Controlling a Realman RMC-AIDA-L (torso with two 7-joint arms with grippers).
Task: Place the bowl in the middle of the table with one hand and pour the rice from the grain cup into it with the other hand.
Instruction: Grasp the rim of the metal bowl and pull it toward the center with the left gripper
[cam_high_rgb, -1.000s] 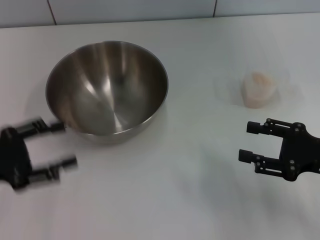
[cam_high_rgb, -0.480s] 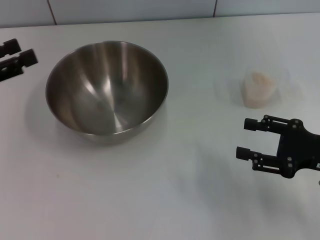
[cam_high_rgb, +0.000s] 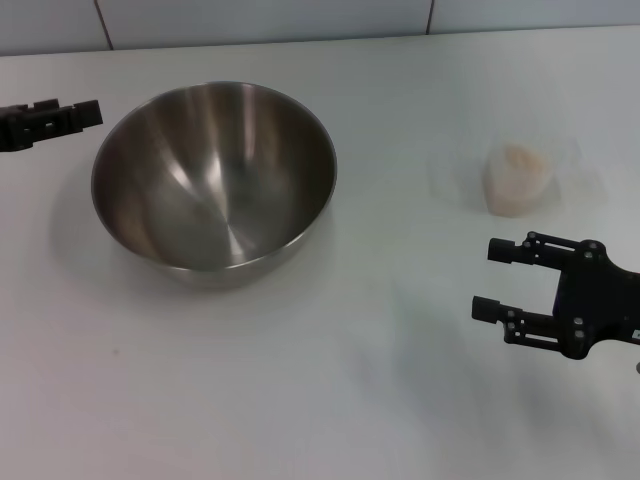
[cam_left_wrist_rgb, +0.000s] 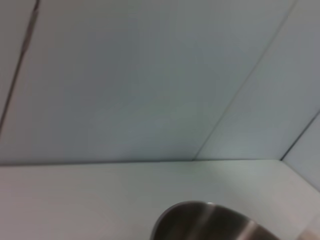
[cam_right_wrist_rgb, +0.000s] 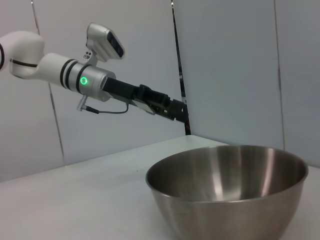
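Observation:
The steel bowl (cam_high_rgb: 215, 175) stands upright on the white table (cam_high_rgb: 330, 400), left of centre, and its inside looks bare. It also shows in the right wrist view as the bowl (cam_right_wrist_rgb: 230, 192), and its rim shows in the left wrist view as the bowl (cam_left_wrist_rgb: 215, 220). My left gripper (cam_high_rgb: 88, 114) hovers open just left of the bowl's far-left rim, apart from it, holding nothing. The clear grain cup (cam_high_rgb: 517, 178) with pale rice (cam_high_rgb: 518, 160) stands at the right. My right gripper (cam_high_rgb: 489, 279) is open and holds nothing, on the near side of the cup.
A tiled wall (cam_high_rgb: 300, 20) runs along the table's far edge. In the right wrist view the left arm (cam_right_wrist_rgb: 60, 70) reaches in above the table behind the bowl.
My left gripper swung from the near left to the far left of the bowl, then turned and edged toward its rim. The right gripper, bowl and cup have barely moved.

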